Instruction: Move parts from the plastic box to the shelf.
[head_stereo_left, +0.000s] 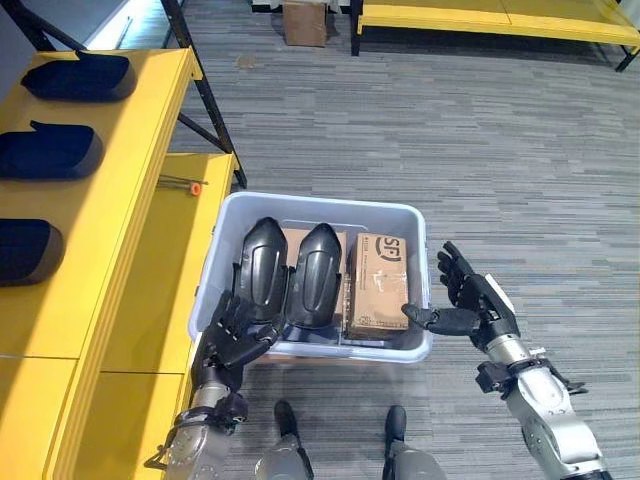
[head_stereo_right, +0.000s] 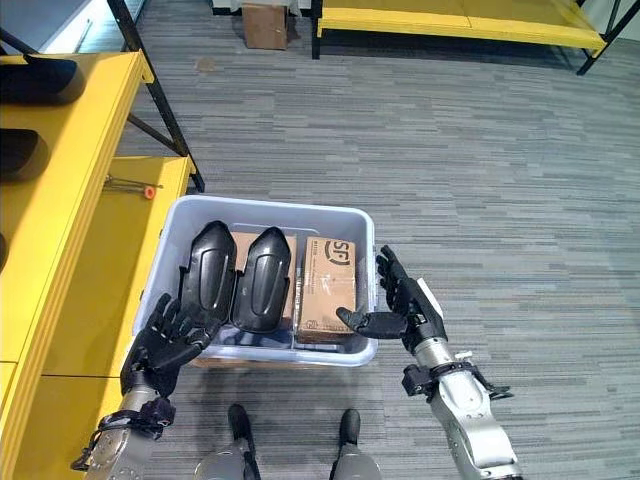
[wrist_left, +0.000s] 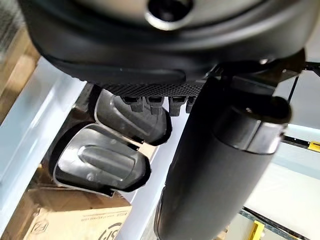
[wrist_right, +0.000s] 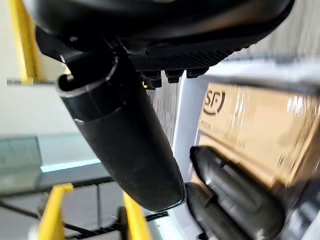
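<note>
Grey-white plastic forms the box, which sits on a brown support above the carpet floor just beside the yellow shelf. Inside it two black parts lean side by side, touching each other, with a cardboard carton standing at their right, against the box's right wall. A flatter brown carton lies under and behind the parts.

On the shelf's upper level three more dark parts lie in a row, well apart from the box. A small tool with an orange tip rests on the lower level near the box's far left corner.

At the box's near left corner is the left robot hand, its fingers spread and relaxed, reaching up over the rim, above the lower end of the left part; they are not closed round it. Outside the near right corner is the right robot hand, fingers straight and apart, the thumb pointing at the rim by the carton, holding nothing.

Farther off on the floor stand a small brown box and a low yellow platform.
</note>
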